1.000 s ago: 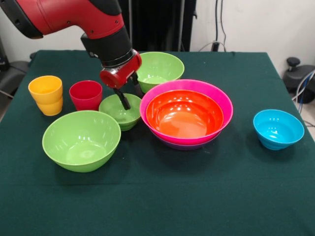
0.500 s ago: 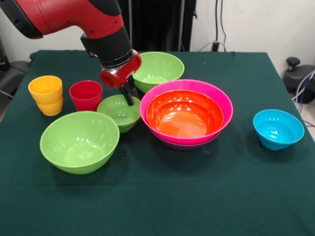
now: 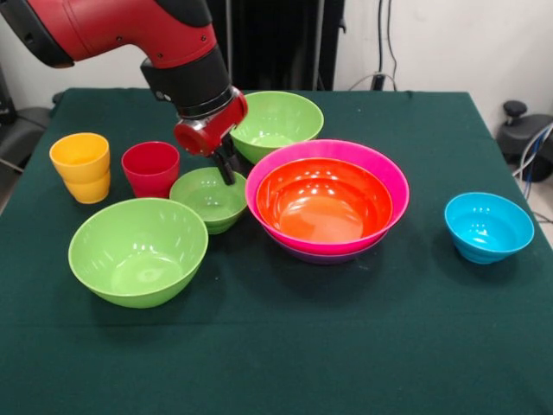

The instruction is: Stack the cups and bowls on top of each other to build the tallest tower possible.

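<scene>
My gripper reaches down from the red arm and is shut on the far rim of the small lime green bowl, one finger inside and one outside. A large green bowl sits just in front of it, touching or nearly so. Another large green bowl stands behind the gripper. The tower is an orange bowl nested in a pink bowl on a purple bowl, to the right. A yellow cup and a red cup stand at the left. A sky blue bowl is far right.
The green tablecloth covers the whole table. Grey chair parts and cables lie off the table's right edge.
The fingers have drawn together on the small green bowl's rim and risen a little. The small bowl shifted slightly left, and the front large green bowl slid left and nearer the camera.
</scene>
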You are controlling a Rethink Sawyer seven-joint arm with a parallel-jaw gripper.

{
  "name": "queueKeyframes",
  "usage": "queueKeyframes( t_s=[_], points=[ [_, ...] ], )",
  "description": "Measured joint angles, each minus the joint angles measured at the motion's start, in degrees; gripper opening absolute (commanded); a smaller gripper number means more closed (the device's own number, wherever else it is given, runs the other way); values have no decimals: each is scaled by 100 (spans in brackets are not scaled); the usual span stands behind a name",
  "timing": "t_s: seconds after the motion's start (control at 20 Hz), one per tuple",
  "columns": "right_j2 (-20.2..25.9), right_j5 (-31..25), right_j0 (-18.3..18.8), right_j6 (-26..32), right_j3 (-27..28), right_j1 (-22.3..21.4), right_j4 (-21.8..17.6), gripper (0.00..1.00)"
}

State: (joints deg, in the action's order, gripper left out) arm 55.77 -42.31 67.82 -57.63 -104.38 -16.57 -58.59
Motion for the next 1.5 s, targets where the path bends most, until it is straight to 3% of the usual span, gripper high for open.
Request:
queueKeyframes(
  t_s=[0.55, 0.75, 1.15, 1.5],
  points=[
    [0, 0, -1, 0, -11, -75, 39, 0],
    [50, 0, 28, 0, -131, -362, 212, 0],
    [503, -200, 368, 0, -750, -1618, 1309, 0],
    [840, -428, 618, 0, -1081, -2409, 1909, 0]
  ],
)
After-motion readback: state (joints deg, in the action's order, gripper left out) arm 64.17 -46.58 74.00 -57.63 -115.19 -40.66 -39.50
